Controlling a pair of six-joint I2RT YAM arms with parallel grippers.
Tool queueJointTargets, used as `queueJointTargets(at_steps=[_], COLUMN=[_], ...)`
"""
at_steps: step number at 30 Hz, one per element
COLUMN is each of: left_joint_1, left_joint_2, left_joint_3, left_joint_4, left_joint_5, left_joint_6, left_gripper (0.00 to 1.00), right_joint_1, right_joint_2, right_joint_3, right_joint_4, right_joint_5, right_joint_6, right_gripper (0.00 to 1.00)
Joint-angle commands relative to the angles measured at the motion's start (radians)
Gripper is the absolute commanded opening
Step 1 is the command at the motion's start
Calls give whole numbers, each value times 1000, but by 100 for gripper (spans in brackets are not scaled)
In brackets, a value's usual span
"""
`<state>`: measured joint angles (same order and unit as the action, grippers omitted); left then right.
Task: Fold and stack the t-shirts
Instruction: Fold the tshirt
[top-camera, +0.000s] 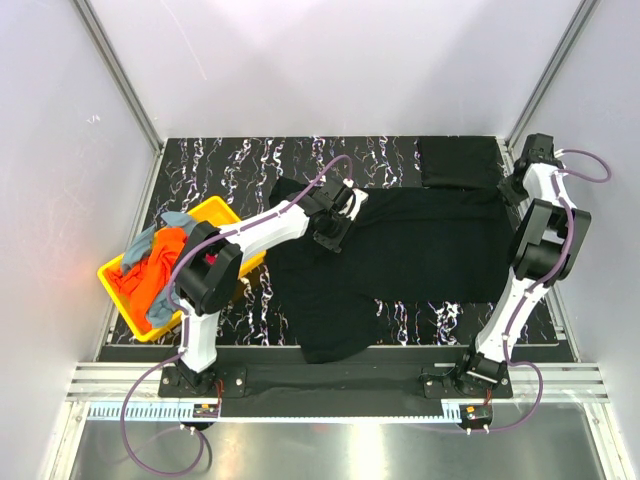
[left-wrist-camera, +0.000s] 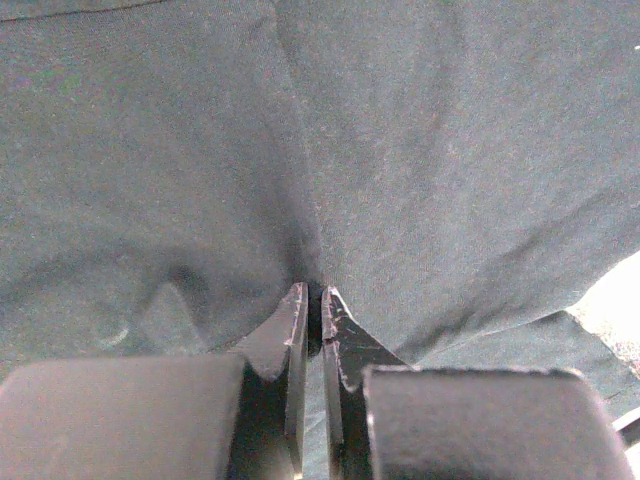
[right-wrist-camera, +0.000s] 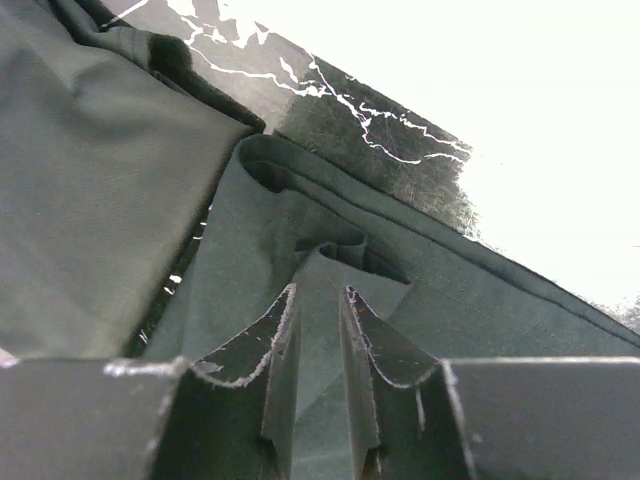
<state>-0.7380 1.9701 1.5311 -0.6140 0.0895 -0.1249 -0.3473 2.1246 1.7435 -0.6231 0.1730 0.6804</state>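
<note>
Marbled table (top-camera: 220, 165): black t-shirt (top-camera: 430, 250) lengthwise left-right

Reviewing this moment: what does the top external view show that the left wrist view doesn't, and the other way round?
Only the top external view: the yellow tray at the left, holding an orange tee and a grey-blue tee; a folded black tee at the far right; and the right arm. Only the left wrist view: the left tool, jaws nearly together, pinching a ridge of fabric. Both: the spread black t-shirt, with the left tool on it.
</note>
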Motion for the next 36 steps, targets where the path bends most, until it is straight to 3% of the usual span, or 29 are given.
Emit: queueJointTargets(at_steps=[1, 30, 33, 36], left_joint_1=[0, -1, 0, 0], left_joint_2=[-13, 4, 3, 1], left_joint_3=[37, 49, 49, 50], left_joint_4=[-7, -13, -15, -16], left_joint_5=[-17, -27, -30, -31], left_joint_6=[-4, -1, -2, -5], left_gripper=[0, 0, 0, 0], right_joint_1=[-4, -2, -4, -4], right_joint_2=[35, 212, 209, 206], right_joint_3=[62, 214, 218, 225], right_joint_4=[-46, -98, -101, -101], right_joint_5=[20, -20, -9, -7], right_joint_6=[25, 91, 87, 74], right_gripper=[29, 35, 33, 15])
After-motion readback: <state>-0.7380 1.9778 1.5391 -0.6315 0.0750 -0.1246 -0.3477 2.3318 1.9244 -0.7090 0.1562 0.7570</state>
